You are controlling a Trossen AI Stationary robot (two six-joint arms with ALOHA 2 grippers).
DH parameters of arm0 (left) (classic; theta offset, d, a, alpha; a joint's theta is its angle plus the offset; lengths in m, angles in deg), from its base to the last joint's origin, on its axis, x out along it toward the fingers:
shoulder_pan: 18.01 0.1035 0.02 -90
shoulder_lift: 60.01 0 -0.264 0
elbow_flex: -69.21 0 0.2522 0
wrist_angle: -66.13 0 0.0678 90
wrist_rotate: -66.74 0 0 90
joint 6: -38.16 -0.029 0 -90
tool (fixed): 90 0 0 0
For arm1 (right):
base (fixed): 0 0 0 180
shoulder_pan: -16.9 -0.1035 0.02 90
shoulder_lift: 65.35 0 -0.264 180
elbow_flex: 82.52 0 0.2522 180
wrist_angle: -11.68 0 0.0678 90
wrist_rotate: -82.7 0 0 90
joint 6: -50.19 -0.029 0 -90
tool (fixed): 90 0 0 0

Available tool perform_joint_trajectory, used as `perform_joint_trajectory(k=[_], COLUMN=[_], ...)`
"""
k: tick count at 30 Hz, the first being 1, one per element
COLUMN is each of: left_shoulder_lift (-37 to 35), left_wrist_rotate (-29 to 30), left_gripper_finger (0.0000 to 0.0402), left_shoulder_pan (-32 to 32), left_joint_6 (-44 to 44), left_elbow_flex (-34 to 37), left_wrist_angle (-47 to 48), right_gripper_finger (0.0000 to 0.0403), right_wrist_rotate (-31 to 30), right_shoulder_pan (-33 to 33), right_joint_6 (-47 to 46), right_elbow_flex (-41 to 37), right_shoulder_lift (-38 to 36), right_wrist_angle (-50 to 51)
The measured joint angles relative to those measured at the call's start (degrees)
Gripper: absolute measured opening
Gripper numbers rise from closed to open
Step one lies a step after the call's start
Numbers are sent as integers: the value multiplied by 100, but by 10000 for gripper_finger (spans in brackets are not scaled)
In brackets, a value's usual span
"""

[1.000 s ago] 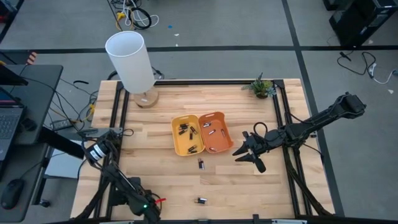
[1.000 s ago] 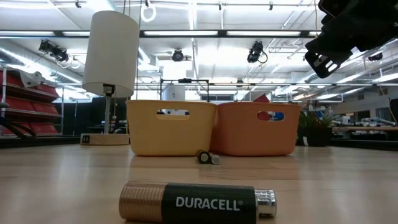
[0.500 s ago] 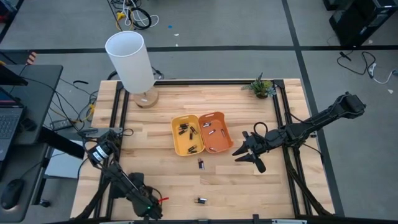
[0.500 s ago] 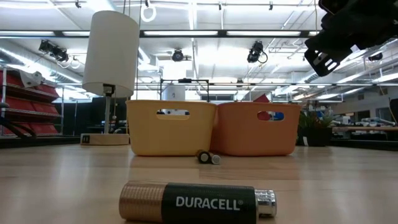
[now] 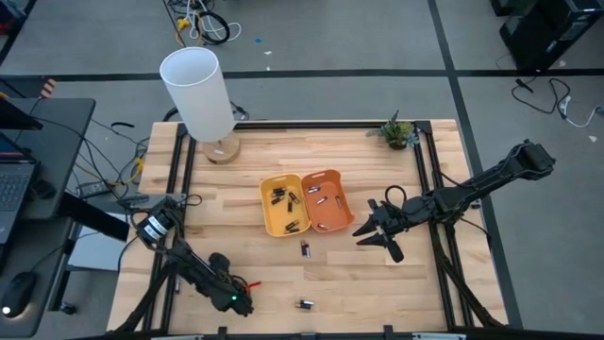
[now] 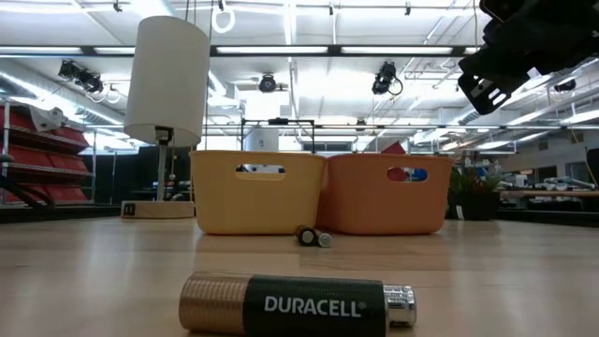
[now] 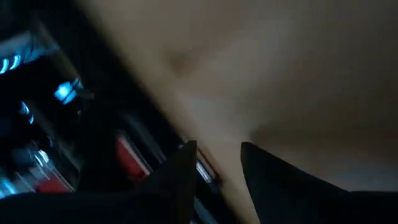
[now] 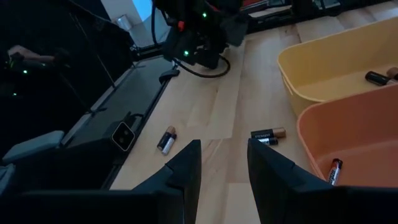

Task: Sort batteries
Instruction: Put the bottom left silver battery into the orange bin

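Observation:
Two batteries (image 5: 305, 248) lie side by side on the wood just near of the trays, also in the right wrist view as batteries (image 8: 267, 135). A single battery (image 5: 304, 304) lies close to the near edge, large in the low view as a battery (image 6: 295, 304). More batteries lie inside the yellow tray (image 5: 269, 219) and the orange tray (image 5: 344, 212). My right gripper (image 5: 370, 233) hovers open above the table right of the orange tray; its fingers (image 8: 186, 165) point toward the loose cells. My left gripper (image 5: 236, 300) is open, low over the near-left of the table.
A white lamp (image 5: 198, 90) stands at the far left on a round wooden base. A small plant (image 5: 397, 130) sits at the far right corner. Black frame rails (image 5: 181, 179) run along the left and right sides. Bare wood lies between the trays and the near edge.
My left arm has swung away from the near edge, a little toward the far side. The right arm and the batteries have kept still.

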Motion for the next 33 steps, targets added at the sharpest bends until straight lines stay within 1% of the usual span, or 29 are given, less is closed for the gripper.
perform_joint_trajectory(k=[3,5,6,9,11,13,15,19,22,25,29,33], left_shoulder_lift=[27,12,16,42,120,192,223,235,228,221,207,200], left_wrist_rotate=[-626,-911,-963,-1052,-1610,-2014,-2164,-1874,-1443,-1048,-674,-465], left_gripper_finger=[136,136,137,148,163,185,209,261,295,324,349,353], left_shoulder_pan=[50,65,102,169,203,211,238,294,309,308,304,138], left_joint_6=[-1707,-2637,-2961,-3376,-3733,-4174,-4507,-4746,-4813,-5217,-5818,-6094], left_elbow_flex=[-177,-210,-222,-54,104,237,292,308,301,302,359,480], left_wrist_angle=[-294,-77,-172,-165,-192,-52,-57,-46,-83,-78,-36,-116], right_gripper_finger=[117,117,117,117,117,117,117,117,117,117,117,117], right_wrist_rotate=[-1,-57,-71,-88,-92,-93,-94,-109,-109,-109,-109,-109], right_shoulder_pan=[0,-3,-7,-7,-7,-7,-7,-7,-7,-7,-7,-7], right_joint_6=[-2,-2,-5,-5,-19,-20,-22,-41,-232,-398,-513,-518], right_elbow_flex=[0,0,0,0,0,0,0,0,0,0,0,0], right_shoulder_lift=[0,0,1,2,2,0,2,2,2,2,2,2], right_wrist_angle=[-15,-34,-28,15,61,83,162,212,207,225,237,239])
